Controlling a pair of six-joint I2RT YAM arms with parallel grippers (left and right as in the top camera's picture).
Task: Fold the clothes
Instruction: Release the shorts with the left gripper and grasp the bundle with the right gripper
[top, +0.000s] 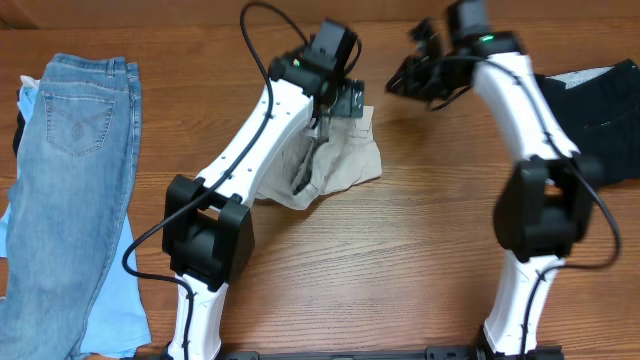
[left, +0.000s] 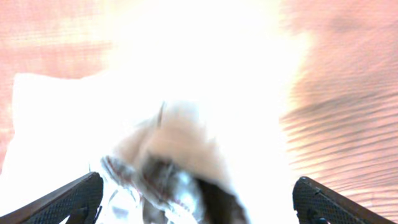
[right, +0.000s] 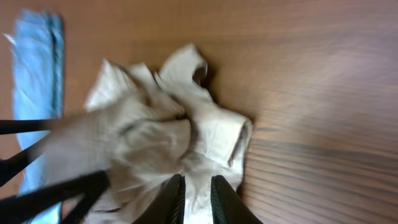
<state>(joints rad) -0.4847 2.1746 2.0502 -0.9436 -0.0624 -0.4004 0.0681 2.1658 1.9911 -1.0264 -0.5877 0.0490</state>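
Note:
The beige shorts (top: 350, 160) lie crumpled in a heap at the table's middle. My left gripper (top: 342, 104) hovers over their far edge. In the left wrist view its fingers (left: 68, 199) stand wide apart, with the washed-out, bunched shorts (left: 186, 124) below and between them; nothing is gripped. My right gripper (top: 405, 78) hangs to the right of the heap, clear of it. In the right wrist view the right gripper (right: 198, 202) shows a narrow gap between its fingers and holds nothing, and the shorts (right: 155, 137) lie beneath it.
Light-blue jeans (top: 75, 150) lie lengthwise along the left edge, on a paler blue cloth (top: 115, 300). A black folded garment (top: 600, 110) sits at the far right. Both arm bases stand at the front edge of the wooden table (top: 400, 250).

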